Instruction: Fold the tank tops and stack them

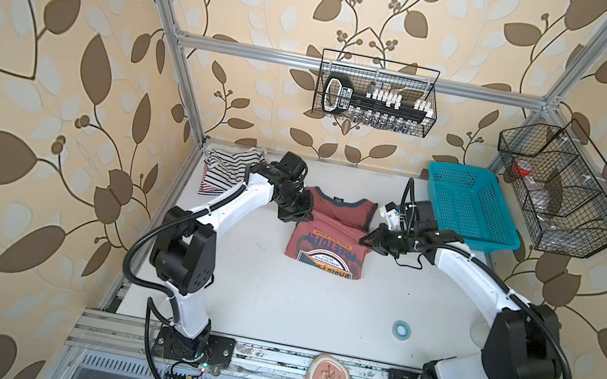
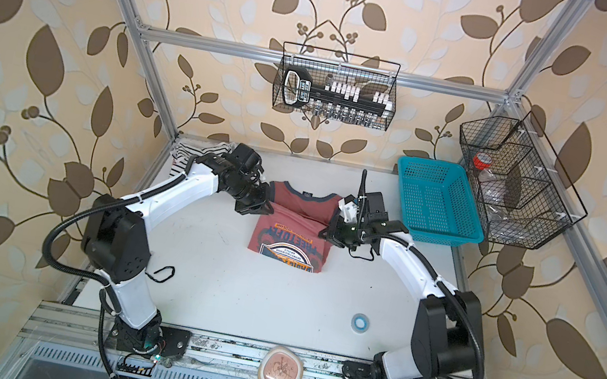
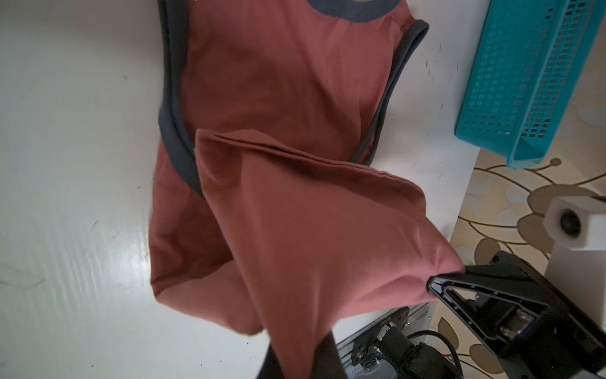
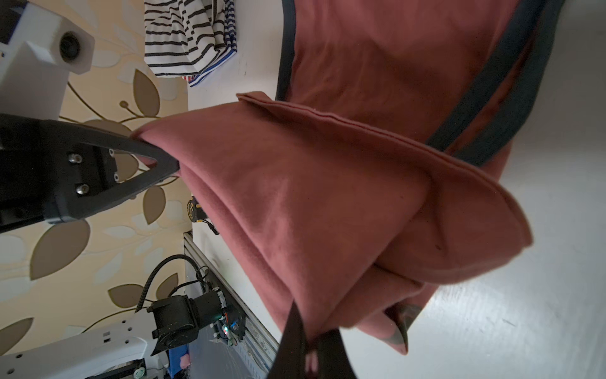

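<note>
I am in the middle of a fold on the dusty red tank top (image 1: 325,245), a soft jersey piece with grey-blue ribbed trim and a printed graphic. It lies in the centre of the white glossy table (image 1: 273,303), with the neck toward the far wall. The left gripper (image 1: 303,216) and the right gripper (image 1: 368,239) are each clamped tight on 1 corner of the hem. Between them the hem edge is a raised flap above the chest part. In both wrist views the cloth is pinched to a point at the black triangular fingers (image 3: 498,274). In both top views the graphic shows upside down on the turned-over part. By my judgement, the next move is to carry the 2 corners together toward the neckline, keeping the hem taut and level, then to lower and release them at the same time, because such thin fabric sags and wrinkles easily. The other striped tops (image 1: 224,174), a crumpled heap with black-and-white stripes uppermost, wait at the far left corner, well apart. The teal perforated plastic basket (image 1: 471,211) stands at the far right, near the right arm.
</note>
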Robot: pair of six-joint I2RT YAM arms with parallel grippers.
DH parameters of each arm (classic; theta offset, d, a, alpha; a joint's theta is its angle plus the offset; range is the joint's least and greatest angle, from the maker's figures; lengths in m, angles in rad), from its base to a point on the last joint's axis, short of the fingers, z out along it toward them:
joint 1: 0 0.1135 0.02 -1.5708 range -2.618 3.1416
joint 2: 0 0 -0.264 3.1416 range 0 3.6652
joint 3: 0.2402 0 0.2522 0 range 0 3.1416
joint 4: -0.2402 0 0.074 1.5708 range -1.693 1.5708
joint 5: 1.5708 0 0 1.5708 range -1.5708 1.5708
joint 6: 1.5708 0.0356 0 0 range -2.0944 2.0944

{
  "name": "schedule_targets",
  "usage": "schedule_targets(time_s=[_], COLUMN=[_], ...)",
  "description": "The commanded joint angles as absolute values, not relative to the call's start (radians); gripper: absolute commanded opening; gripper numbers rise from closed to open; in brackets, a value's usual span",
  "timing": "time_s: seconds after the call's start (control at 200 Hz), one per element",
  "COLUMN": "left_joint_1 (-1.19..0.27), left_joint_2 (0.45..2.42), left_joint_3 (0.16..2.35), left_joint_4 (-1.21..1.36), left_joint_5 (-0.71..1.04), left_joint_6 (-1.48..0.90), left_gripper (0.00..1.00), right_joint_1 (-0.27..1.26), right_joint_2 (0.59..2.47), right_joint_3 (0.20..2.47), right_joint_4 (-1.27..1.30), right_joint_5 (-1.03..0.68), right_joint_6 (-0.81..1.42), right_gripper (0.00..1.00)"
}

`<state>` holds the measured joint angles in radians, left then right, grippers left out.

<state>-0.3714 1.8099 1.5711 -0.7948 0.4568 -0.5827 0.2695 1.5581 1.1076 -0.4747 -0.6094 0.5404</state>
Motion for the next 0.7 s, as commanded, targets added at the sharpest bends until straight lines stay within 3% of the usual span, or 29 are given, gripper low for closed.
schedule_targets(time_s=[0.0,0.375,0.565,0.695], left_joint_1=[-0.341,-0.260,-0.254,-0.228], left_joint_2=[1.889,2.164,2.292,2.347], left_joint_3=[1.677,1.884,1.996,2.041], left_joint_4=[-0.827,-0.766,-0.753,-0.728], left_joint_5=[0.514,0.625,0.653,0.661], left_joint_6=[-0.532,-0.553,-0.553,-0.575], left_gripper=[0.00,0.00,0.00,0.16], right_joint_1=[0.238,0.151,0.120,0.102], right_joint_2=[1.656,1.968,2.094,2.150], right_joint_3=[1.198,1.408,1.466,1.517], right_joint_4=[-0.474,-0.472,-0.405,-0.363], right_joint_5=[-0.696,-0.774,-0.794,-0.800], right_joint_6=[0.484,0.479,0.528,0.567], right_gripper=[0.00,0.00,0.19,0.34])
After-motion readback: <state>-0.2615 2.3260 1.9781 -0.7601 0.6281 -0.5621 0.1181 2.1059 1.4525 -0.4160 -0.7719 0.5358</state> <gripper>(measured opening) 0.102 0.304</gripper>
